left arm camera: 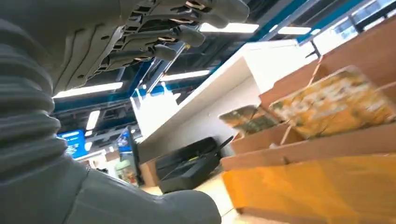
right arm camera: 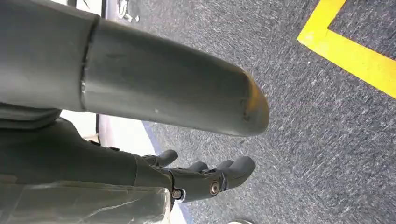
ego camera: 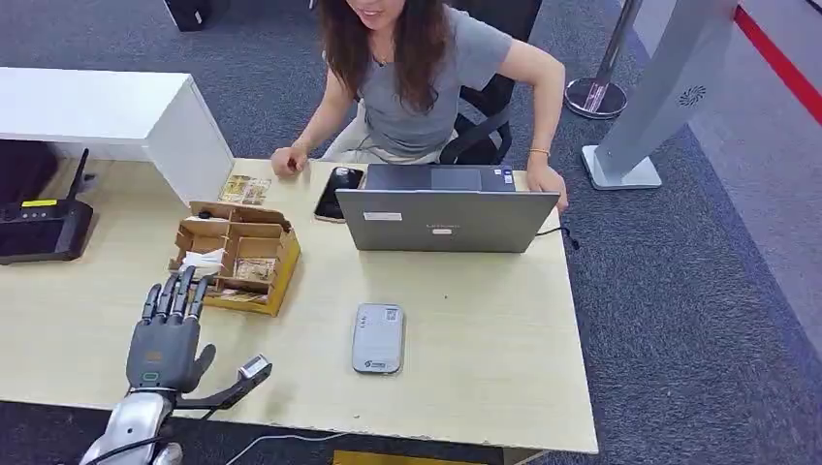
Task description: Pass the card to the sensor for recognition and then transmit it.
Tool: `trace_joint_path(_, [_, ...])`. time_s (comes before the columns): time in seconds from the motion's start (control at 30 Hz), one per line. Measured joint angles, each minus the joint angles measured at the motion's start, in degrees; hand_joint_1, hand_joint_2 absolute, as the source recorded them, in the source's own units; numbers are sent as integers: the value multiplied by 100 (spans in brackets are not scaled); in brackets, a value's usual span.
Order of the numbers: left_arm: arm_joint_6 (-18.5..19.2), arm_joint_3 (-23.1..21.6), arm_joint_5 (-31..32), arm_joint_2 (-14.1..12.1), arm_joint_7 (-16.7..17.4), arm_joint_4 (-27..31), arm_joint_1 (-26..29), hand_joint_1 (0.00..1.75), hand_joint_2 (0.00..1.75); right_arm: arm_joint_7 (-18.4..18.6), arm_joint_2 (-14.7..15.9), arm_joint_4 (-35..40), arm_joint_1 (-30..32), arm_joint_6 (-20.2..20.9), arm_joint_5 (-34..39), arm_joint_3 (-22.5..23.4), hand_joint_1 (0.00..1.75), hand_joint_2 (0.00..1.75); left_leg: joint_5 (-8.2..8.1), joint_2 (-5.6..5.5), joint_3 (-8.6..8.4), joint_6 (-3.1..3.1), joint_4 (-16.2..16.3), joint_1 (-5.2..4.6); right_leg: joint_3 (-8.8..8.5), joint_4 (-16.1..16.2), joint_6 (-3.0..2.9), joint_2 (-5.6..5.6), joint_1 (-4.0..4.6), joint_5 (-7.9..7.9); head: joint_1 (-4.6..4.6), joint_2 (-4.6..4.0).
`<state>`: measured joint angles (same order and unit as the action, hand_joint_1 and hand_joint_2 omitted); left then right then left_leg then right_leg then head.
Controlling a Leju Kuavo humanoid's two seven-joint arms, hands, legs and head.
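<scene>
My left hand (ego camera: 167,337) hovers over the near-left part of the wooden table (ego camera: 485,387), fingers stretched out and apart, thumb spread to the right, holding nothing. Its fingertips (ego camera: 174,291) reach the near edge of a cardboard box (ego camera: 271,281) divided into compartments with cards (ego camera: 255,269) inside. In the left wrist view the fingers (left arm camera: 177,28) hang beside the box (left arm camera: 303,186), where a yellowish card (left arm camera: 336,102) leans. The grey flat sensor (ego camera: 378,337) lies in the middle of the table, right of my hand. My right hand (right arm camera: 205,175) hangs over grey carpet, loosely open and empty.
A person (ego camera: 417,68) sits across the table behind an open grey laptop (ego camera: 441,218), with a black phone (ego camera: 337,192) beside it. A black device (ego camera: 44,228) stands at the far left, next to a white cabinet (ego camera: 189,136). More cards (ego camera: 244,189) lie behind the box.
</scene>
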<state>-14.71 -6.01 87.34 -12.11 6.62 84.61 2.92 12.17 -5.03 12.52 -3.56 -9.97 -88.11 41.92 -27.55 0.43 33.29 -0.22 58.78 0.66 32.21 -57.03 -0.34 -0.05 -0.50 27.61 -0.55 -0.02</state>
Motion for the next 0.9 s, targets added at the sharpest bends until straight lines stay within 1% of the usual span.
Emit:
trace_joint_path(0.1, [20,138,-15,28,-70,-103,-52,0,175,-2,0,2,-2,11,-13,0,0,0,0,1,0,0,0,0,0,0,0,1,0,0,2,0])
trace_joint_path(0.27, [22,241,-39,53,-129,-230,-117,0,175,-18,-2,2,-3,9,-33,0,0,0,0,-1,0,0,0,-1,-1,0,0,0,0,0,0,0])
trace_joint_path(0.33, [24,350,-52,77,-196,-374,-178,0,175,-17,0,2,-6,13,-85,0,0,0,0,0,0,0,0,-1,-1,0,0,0,0,0,0,0])
trace_joint_path(0.57, [2,464,-55,101,-496,-656,-348,0,175,-17,0,2,-28,46,-168,0,0,0,0,-2,0,0,0,0,-1,0,0,-1,0,0,0,0])
trace_joint_path(0.73, [-157,464,-28,90,-721,-800,-433,0,175,-35,-2,4,-51,90,-192,-13,0,0,0,-2,0,0,0,0,-1,0,0,-1,0,0,0,0])
trace_joint_path(0.9, [-275,462,-17,48,-826,-861,-443,0,175,-37,0,7,-58,103,-192,-35,0,0,0,-2,0,0,0,0,-1,0,0,-1,0,0,0,0])
